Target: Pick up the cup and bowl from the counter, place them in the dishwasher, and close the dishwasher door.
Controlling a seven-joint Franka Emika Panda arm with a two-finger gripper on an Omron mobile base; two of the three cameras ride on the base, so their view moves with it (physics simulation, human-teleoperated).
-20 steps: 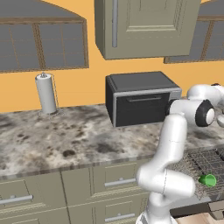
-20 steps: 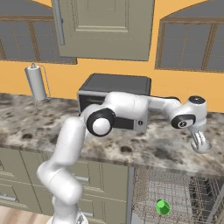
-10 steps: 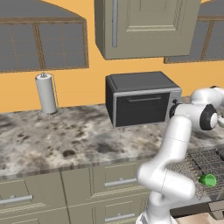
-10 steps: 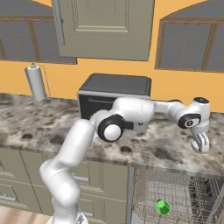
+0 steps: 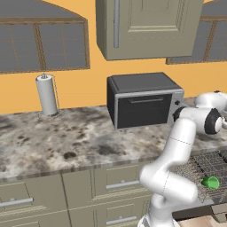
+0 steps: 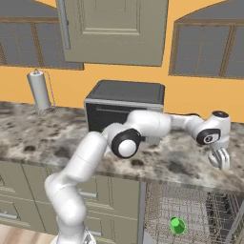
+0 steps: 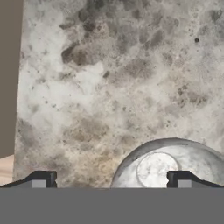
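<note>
**Kid:** What's on the far left?

**Helper:** A paper towel roll (image 5: 46, 94) stands on the tabletop (image 5: 66, 142). Next to the right comes the black toaster oven (image 5: 142, 99). Under the tabletop there are drawers (image 5: 106, 184) with silver handles.

**Kid:** And the robot?

**Helper:** Its arm reaches out to the right. The claw (image 6: 219, 159) hangs over the right end of the tabletop, pointing down. Below it the dishwasher (image 6: 190, 214) is open, and you can see the wire rack. A little green cup (image 6: 177, 225) already sits in the rack.

**Kid:** So the cup is done?

**Helper:** I think so. The bowl (image 7: 168, 168) looks like the job now. It is a grey, round bowl, still on the tabletop, right under the claw. In the hand view it sits low and to the right. One fingertip (image 7: 177, 178) is over the bowl and the other is out past its left rim.

**Kid:** Is the claw holding it?

**Helper:** No. The fingers are spread wide and hold nothing.

**Kid:** What comes next?

**Helper:** My guess: go down so one finger is inside the bowl and one outside, then pinch the rim. After that, lift it, set it in the rack, and push the dishwasher door shut. I can't make out the door well in these pictures.
</note>
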